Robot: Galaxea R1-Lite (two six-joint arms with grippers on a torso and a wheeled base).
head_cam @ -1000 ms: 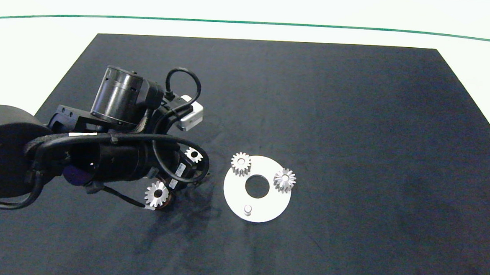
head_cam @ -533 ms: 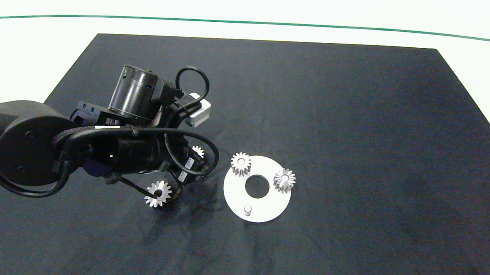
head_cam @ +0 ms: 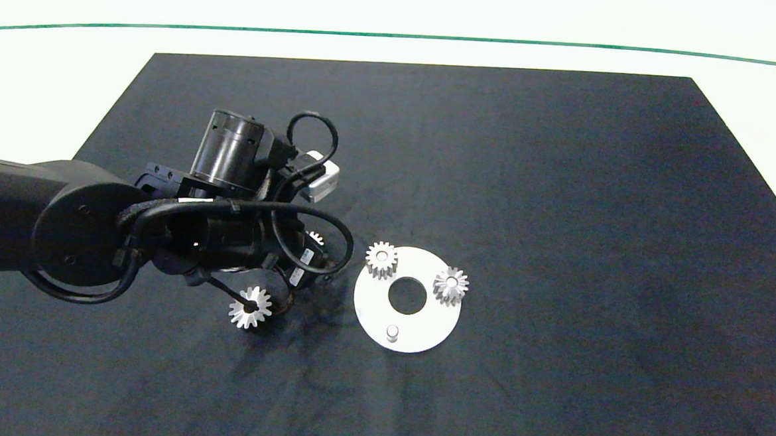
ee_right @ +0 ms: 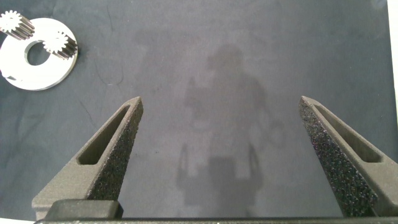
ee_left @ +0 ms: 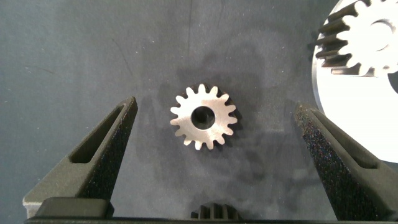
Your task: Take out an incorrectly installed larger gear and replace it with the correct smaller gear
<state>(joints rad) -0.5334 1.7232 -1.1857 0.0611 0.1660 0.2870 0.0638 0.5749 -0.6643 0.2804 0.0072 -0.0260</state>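
Lower centre of head view: bare peg (head_cam: 392, 330) on white disc (head_cam: 422, 329), so larger gear (head_cam: 250, 306) is already off, lying lower left on tabletop (head_cam: 562, 187). Left gripper (ee_left: 214, 134) hangs spread w/ smaller gear (ee_left: 204, 117) between its fingers, not yet pinched. Left to do: grasp, seat on peg. Right gripper (ee_right: 221, 124) spread, idle, well apart.

Mat (head_cam: 562, 187): dark navy-black cloth w/ faint lighter smudges. Table (head_cam: 399, 12) around it: white, w/ thin green line (head_cam: 397, 36) across far side. Round plate (head_cam: 415, 326): white, dark centre hole; short peg (head_cam: 392, 331) silver-grey. Gears: all silver metal. Smaller gear (ee_left: 203, 117) has dark centre bore. Larger gear (head_cam: 250, 307): bright silver. Left arm (head_cam: 95, 229): black, black cables, white block near wrist. Gripper fingers (ee_left: 106, 155): dark grey, speckled foam texture.
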